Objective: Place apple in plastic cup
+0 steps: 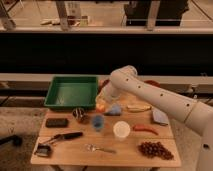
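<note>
**Mia:** What is on the wooden table [165, 135] in the camera view?

**Ben:** Lots of things. A green tray [71, 92] sits at the back left. A white cup [121, 129] stands near the middle, and the plastic cup [98, 122], the small blue one, stands just left of it.

**Mia:** Where is the robot's arm [160, 100]?

**Ben:** It is big and white. It comes in from the right and bends down over the middle of the table. The gripper [104, 103] is at its end, low down, just right of the green tray.

**Mia:** And the apple [101, 107]?

**Ben:** It is the little yellow-orange ball right at the gripper. It is behind the plastic cup and a bit higher in the picture, not in the cup. The gripper seems to hold it, but I cannot tell for sure.

**Mia:** What else?

**Ben:** A banana [137, 107] lies to the right of the gripper. A red chili [145, 129] lies right of the white cup. Dark grapes [154, 149] sit at the front right. A fork [99, 148] lies at the front, and a black-handled tool [65, 136] lies at the left.
</note>
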